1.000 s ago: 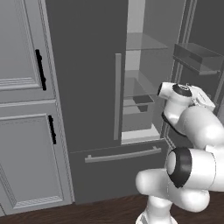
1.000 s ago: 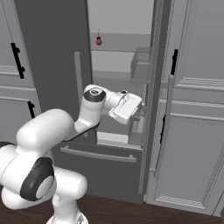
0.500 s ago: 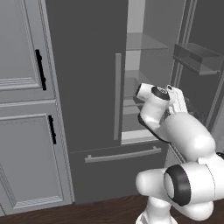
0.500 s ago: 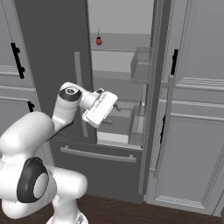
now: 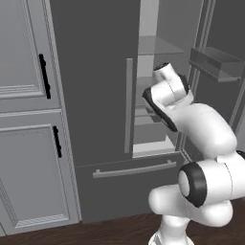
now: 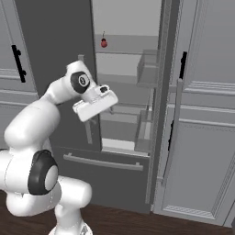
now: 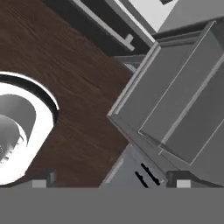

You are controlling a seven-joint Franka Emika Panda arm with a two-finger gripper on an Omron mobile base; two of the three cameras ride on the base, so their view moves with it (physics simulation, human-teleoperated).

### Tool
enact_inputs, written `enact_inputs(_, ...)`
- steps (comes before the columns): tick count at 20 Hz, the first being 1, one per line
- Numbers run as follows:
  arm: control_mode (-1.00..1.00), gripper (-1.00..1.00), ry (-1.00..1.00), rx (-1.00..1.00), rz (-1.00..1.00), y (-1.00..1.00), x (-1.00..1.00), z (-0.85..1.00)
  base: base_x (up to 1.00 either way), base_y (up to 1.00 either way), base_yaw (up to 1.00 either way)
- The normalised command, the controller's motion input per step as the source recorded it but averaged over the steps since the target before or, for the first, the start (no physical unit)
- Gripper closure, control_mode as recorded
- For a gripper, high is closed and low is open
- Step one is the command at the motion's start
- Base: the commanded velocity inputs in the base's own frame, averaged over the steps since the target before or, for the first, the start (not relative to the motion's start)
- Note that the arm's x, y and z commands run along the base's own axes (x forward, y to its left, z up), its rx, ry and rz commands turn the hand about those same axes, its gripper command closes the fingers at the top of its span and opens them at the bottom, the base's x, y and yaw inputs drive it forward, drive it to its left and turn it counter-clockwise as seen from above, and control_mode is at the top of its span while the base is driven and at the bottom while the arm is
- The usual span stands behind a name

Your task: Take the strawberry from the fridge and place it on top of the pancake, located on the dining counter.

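Gripper [image 6: 98, 106] spread wide, nothing held; hand pitched downward, finger tips [image 7: 43, 179] aimed at dark wood floor [image 7: 65, 87] and foot of fridge [image 6: 55, 41]. Stationed in front of open right-hand compartment, about level with middle shelves.

Strawberry [image 6: 104, 43] found on upper shelf [image 6: 133, 45], near left side of opening. Bearing from gripper: well above, farther back into the cabinet, nearly straight overhead in right base view. Well apart, no contact.

Fruit roundish, no marked long axis; thin stem pointing up, body upright on shelf.

Judged requirement: raise hand, swing wrist from downward to forward-facing, then advance over shelf edge. Door bins [image 6: 148, 69] close on the right; clearance to watch.
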Motion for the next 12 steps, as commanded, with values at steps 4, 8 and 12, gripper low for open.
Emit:
enact_inputs(4, -1.00, -1.00, -0.84, 0.30, -0.37, 0.86, 0.30, 0.00, 0.00, 0.00, 0.00)
enact_inputs(8, -1.00, -1.00, -0.93, 0.23, -0.37, 0.85, 0.38, 0.20, 0.00, 0.00, 0.00)
enact_inputs(12, -1.00, -1.00, -0.81, 0.22, -0.28, 0.41, 0.11, 0.72, 0.00, 0.00, 0.00)
